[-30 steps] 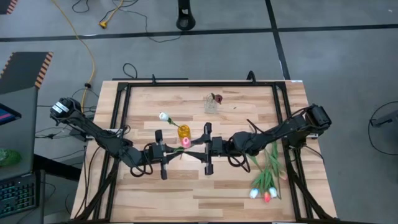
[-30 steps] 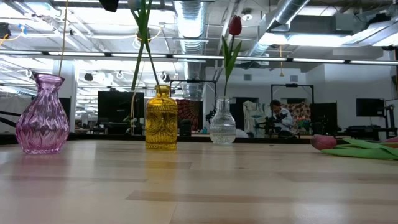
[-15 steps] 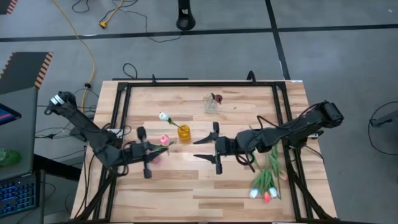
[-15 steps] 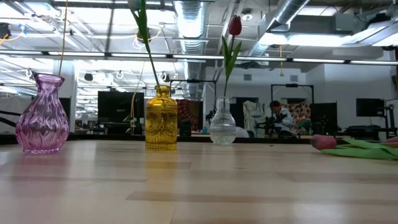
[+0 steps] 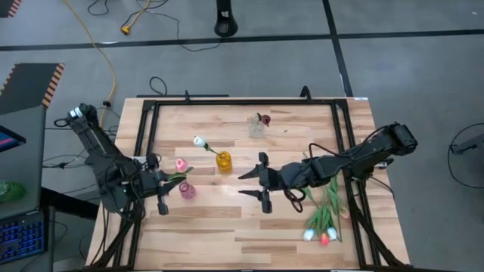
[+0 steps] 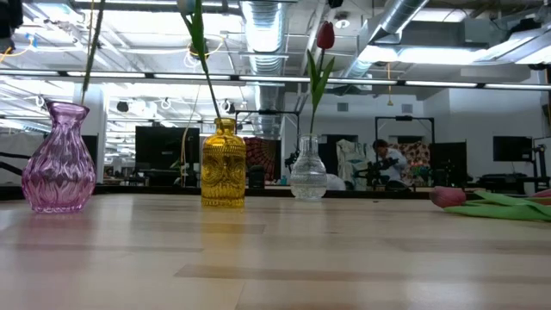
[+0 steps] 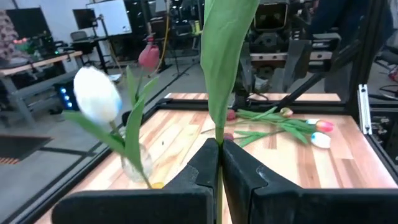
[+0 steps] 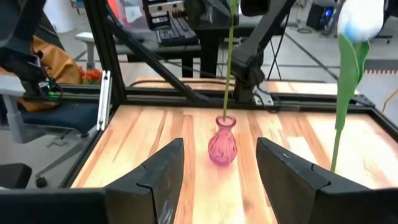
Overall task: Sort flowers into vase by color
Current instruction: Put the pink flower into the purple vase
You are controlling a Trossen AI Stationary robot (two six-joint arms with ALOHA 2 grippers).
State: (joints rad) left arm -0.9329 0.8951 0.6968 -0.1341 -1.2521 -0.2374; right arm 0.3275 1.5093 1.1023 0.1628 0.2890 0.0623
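Black fingers of the left gripper [image 5: 161, 187] were pressed together on the green stem of a pink tulip [image 5: 180, 164], holding it upright with the stem reaching down into the pink vase [image 5: 187, 190] at the left of the table. The right gripper [image 5: 259, 183] hung mid-table with its jaws spread wide and nothing between them, facing that vase.

Just beyond stood a yellow vase [image 5: 224, 161] with a white tulip [image 5: 199, 141] leaning out, and farther back a clear vase [image 5: 256, 127] with a dark red tulip [image 5: 265, 119]. A loose bunch of tulips [image 5: 324, 219] lay near the table's right front corner.

Pale wood planks made up the table [image 5: 219, 234], edged by a black frame.

The low view showed the room behind, where a person [image 6: 385, 162] sat among desks and monitors.
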